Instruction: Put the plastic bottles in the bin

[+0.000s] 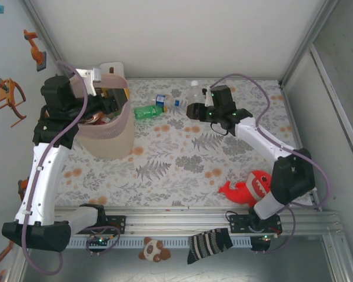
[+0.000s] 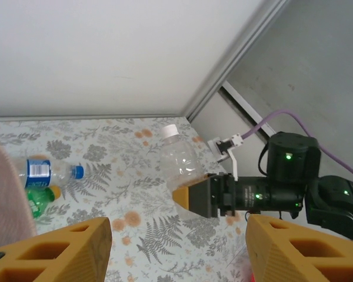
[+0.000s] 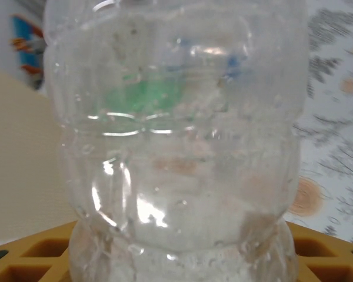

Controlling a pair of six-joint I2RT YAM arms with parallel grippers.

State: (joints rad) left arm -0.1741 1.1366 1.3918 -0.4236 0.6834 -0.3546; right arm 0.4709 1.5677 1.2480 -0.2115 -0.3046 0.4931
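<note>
Tall pale-pink translucent plastic bin (image 1: 115,140) on the left has some red-labelled bottles (image 1: 95,119) in it, left gripper (image 2: 179,235) hangs over it with fingers apart and empty, right gripper (image 1: 195,109) is pinched on an upright clear white-capped plastic bottle (image 1: 193,94) well apart from the bin.

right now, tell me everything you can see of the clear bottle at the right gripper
The clear plastic bottle is transparent, ribbed and unlabelled. It looks empty and has a white cap on. It stands upright, cap up, toward the far side of the floral table. The right gripper has an orange finger on each side of the bottle's lower body, apparently pressing it. I cannot tell whether its base rests on the surface.
</note>
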